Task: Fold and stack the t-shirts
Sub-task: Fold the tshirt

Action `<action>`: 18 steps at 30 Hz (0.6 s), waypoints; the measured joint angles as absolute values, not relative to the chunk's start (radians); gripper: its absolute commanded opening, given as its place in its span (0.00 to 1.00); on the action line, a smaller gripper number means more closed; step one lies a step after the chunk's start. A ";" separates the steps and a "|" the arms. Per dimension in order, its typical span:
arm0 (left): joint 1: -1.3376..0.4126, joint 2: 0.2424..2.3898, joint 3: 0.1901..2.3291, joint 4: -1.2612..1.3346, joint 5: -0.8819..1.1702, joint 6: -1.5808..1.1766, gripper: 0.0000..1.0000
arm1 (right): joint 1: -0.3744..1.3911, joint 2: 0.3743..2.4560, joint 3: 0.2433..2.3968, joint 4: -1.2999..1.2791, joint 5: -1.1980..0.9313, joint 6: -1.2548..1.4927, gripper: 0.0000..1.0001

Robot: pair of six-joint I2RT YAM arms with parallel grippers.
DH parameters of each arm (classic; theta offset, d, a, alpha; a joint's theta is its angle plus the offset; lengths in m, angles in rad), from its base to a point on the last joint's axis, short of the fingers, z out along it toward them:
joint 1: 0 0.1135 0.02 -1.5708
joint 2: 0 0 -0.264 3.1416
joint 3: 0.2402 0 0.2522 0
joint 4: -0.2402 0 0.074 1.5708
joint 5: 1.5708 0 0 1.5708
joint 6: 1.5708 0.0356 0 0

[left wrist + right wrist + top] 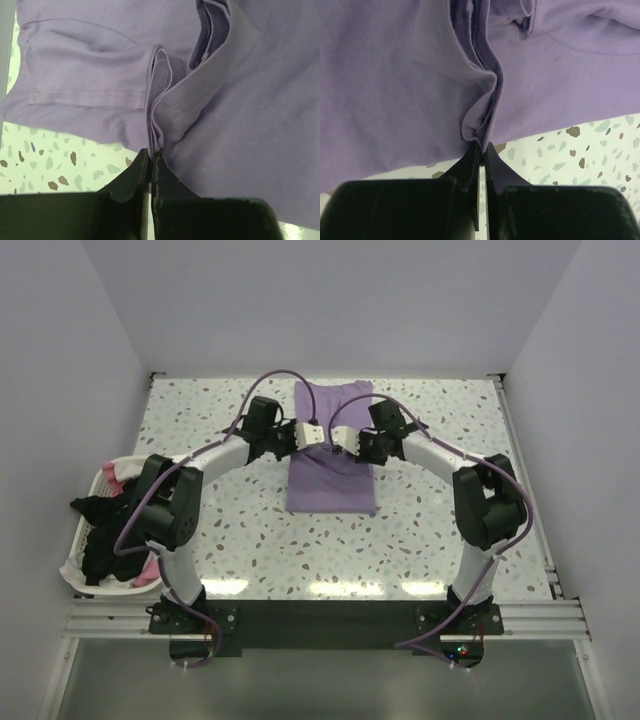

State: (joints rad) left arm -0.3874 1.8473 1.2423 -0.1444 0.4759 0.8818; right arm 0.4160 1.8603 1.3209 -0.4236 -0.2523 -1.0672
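Observation:
The lilac-purple t-shirt (330,475) lies folded into a long strip down the middle of the table. My left gripper (312,432) is shut on a pinched fold of its left edge (156,131). My right gripper (340,440) is shut on a pinched fold of its right edge (481,131). Both grippers hold the cloth near the strip's middle, close together. Black, pink and white t-shirts (108,512) sit heaped in the white laundry basket (72,575) at the table's left edge.
The table (450,530) is speckled white terrazzo, bounded by walls at the back and sides. The basket overhangs the left edge. The arms arch inward from their bases at the near edge.

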 measured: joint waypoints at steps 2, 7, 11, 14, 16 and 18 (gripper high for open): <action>-0.381 1.867 1.245 -0.134 0.473 0.882 0.00 | 0.413 1.879 1.330 -0.420 -0.252 -1.067 0.00; -0.370 1.901 1.256 -0.113 0.467 0.882 0.00 | 0.402 1.898 1.340 -0.410 -0.250 -1.065 0.00; -0.368 1.909 1.259 -0.094 0.467 0.882 0.00 | 0.392 1.898 1.341 -0.409 -0.250 -1.062 0.00; -0.368 1.917 1.266 -0.083 0.467 0.882 0.00 | 0.383 1.898 1.341 -0.406 -0.249 -1.060 0.00; -0.367 1.925 1.273 -0.076 0.467 0.882 0.00 | 0.378 1.900 1.344 -0.404 -0.249 -1.060 0.00; -0.367 1.938 1.283 -0.064 0.466 0.882 0.02 | 0.375 1.913 1.362 -0.404 -0.249 -1.059 0.00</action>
State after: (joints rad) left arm -0.3668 1.9385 1.2835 -0.0643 0.4664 0.8822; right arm 0.3752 1.9129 1.3624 -0.4038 -0.2485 -1.0588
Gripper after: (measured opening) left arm 0.037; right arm 0.027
